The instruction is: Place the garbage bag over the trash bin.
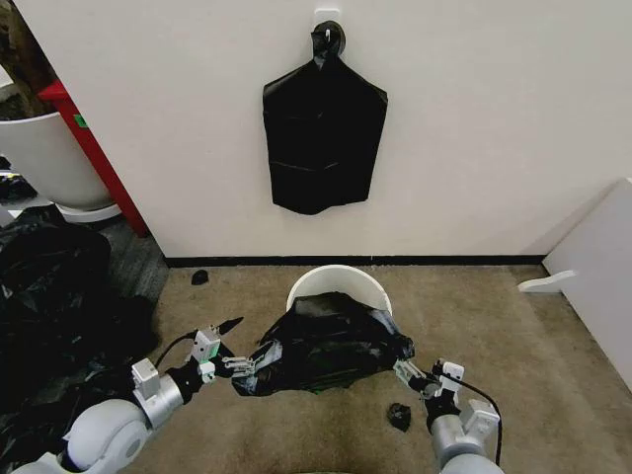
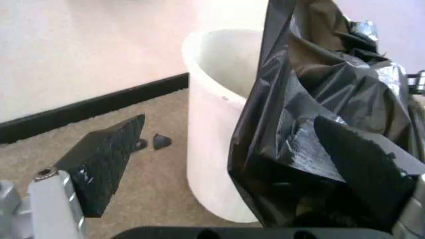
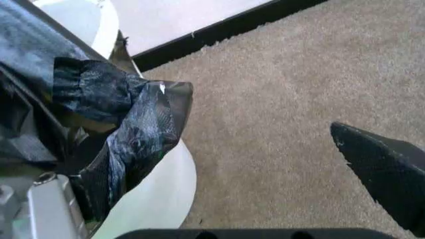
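Note:
The cream-white trash bin (image 1: 337, 280) stands on the carpet by the wall. The glossy black garbage bag (image 1: 331, 348) lies crumpled over its near rim and spreads sideways. My left gripper (image 1: 241, 364) is at the bag's left end. In the left wrist view its fingers (image 2: 106, 162) stand wide apart, one against the bag (image 2: 312, 99) and the other in free air beside the bin (image 2: 212, 129). My right gripper (image 1: 406, 373) is at the bag's right end, open. The bag (image 3: 126, 129) drapes over one finger beside the bin (image 3: 159, 191), and the other finger (image 3: 388, 174) is bare.
A flat black bag bundle (image 1: 324, 138) hangs on the wall above the bin. A large white tub (image 1: 39, 158) and a bulky mass of black plastic (image 1: 49, 296) sit at the left. Small black scraps (image 1: 398, 416) lie on the carpet. A white panel (image 1: 592, 267) stands at the right.

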Available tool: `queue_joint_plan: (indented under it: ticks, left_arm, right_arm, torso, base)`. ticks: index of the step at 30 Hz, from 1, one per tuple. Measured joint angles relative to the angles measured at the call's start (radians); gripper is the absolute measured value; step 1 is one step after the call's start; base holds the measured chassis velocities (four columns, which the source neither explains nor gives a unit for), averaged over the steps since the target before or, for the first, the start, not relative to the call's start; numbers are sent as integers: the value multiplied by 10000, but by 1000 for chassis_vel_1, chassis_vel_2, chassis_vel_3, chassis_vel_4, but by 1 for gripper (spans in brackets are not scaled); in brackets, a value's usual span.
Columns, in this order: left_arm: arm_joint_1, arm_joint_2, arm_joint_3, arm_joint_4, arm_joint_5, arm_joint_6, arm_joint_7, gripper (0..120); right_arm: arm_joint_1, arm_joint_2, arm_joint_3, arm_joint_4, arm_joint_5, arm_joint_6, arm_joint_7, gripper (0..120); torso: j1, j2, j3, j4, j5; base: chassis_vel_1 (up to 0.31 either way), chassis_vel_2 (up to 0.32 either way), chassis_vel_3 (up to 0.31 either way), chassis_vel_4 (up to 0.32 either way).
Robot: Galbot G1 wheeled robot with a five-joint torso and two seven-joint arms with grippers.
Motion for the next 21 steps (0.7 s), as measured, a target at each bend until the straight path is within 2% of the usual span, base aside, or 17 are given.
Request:
queue_joint_plan:
  ticks: [5, 9, 14, 21]
  left_arm:
    - [-28, 30, 97, -129, 458, -37, 247, 100]
    - [79, 406, -62, -455, 946, -6, 898, 100]
    - [-126, 495, 116, -517, 1138, 339, 665, 100]
    - [-648, 270, 471, -144, 1291, 892, 128, 100]
  right_arm:
    - [-2, -26, 28, -17, 20, -26, -13, 100]
    - [-104, -26, 46, 44, -9, -26, -18, 100]
    - [-122, 51, -55, 116, -93, 3, -48, 100]
    - [-181, 77, -105, 214, -155, 40, -59, 100]
  torso:
    - [0, 0, 0, 1, -2]
    - [0, 0, -2, 0, 4]
    - [0, 0, -2, -1, -1]
    - [0, 0, -2, 0, -1]
  base:
    - [0, 0, 0, 0]
    - [0, 0, 0, 0]
    - [0, 0, 0, 0]
    - [0, 0, 0, 0]
